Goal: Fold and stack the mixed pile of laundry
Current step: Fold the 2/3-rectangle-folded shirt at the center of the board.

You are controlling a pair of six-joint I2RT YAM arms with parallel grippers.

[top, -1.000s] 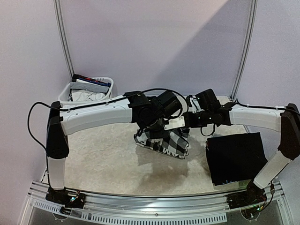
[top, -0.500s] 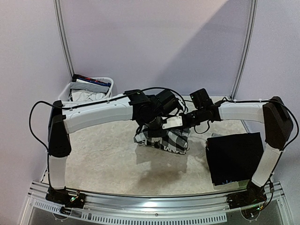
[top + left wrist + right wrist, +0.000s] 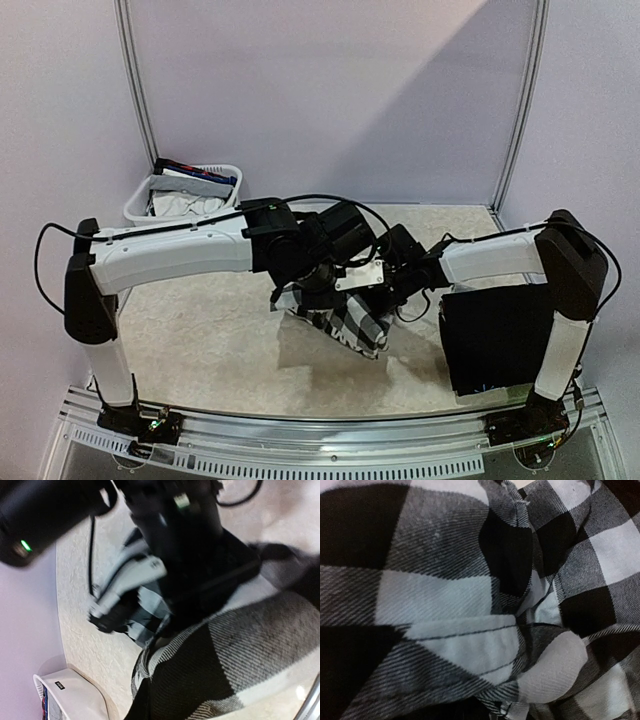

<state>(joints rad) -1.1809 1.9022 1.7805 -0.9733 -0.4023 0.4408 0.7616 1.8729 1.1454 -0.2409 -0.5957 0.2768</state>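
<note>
Far off to the left of my left claw, a white plastic basket sits in the back corner with more garments heaped in it.

The left claw is raised over the middle of the tabletop, holding the black-and-white checkered shirt. Its wrist camera shows plaid cloth bunched right under it, and it is nearly shut, pinched on fabric.

The shirt lies beneath both claws and spills toward the near side. Its long axis slants from far-left to near-right.

The right claw comes in from the other side, just beside the left one. Its camera sees nothing but crumpled check, so I cannot tell its state.

Both arms are about equally near. I judge the next move depends on drawing them apart along that slant.

To the right of the right claw, a folded black garment lies flat, apart from the shirt.
</note>
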